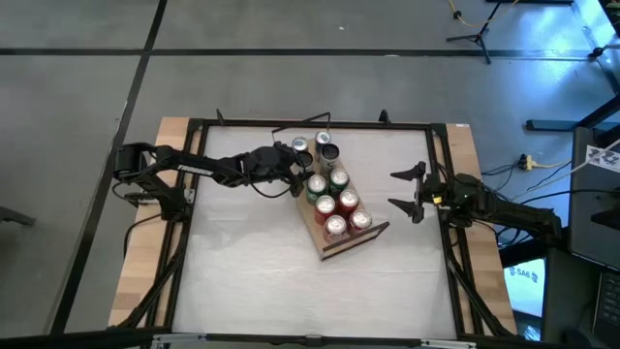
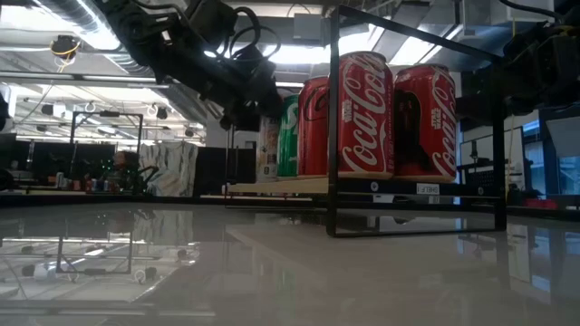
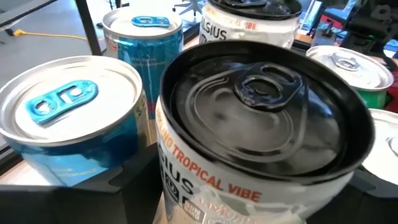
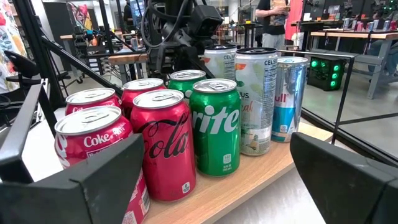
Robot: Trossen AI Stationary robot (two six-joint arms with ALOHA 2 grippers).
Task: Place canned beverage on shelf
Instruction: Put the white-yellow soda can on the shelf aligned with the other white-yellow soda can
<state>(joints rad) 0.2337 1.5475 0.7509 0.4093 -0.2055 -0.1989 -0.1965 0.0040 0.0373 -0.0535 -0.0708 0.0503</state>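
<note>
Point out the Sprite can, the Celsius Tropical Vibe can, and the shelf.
Sprite can [image 4: 215, 127], right wrist view, on its green side label.
Celsius Tropical Vibe can [image 3: 264, 109], left wrist view, on its black lid.
Shelf [image 4: 249, 186], right wrist view, on its light-wood front edge.

Two red Coca-Cola cans [image 2: 394, 113] upright on the shelf [image 2: 299, 186], inside a black wire frame [image 2: 333, 127]; green can [image 2: 288, 136] behind, beside dark arm [image 2: 195, 54].

Bright overhead lighting, glossy glare across the table [image 2: 272, 272].

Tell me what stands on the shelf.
On the shelf stand red Coca-Cola cans, green Sprite cans, Celsius cans and slim blue cans. The front cans cover part of the rear ones.
</note>
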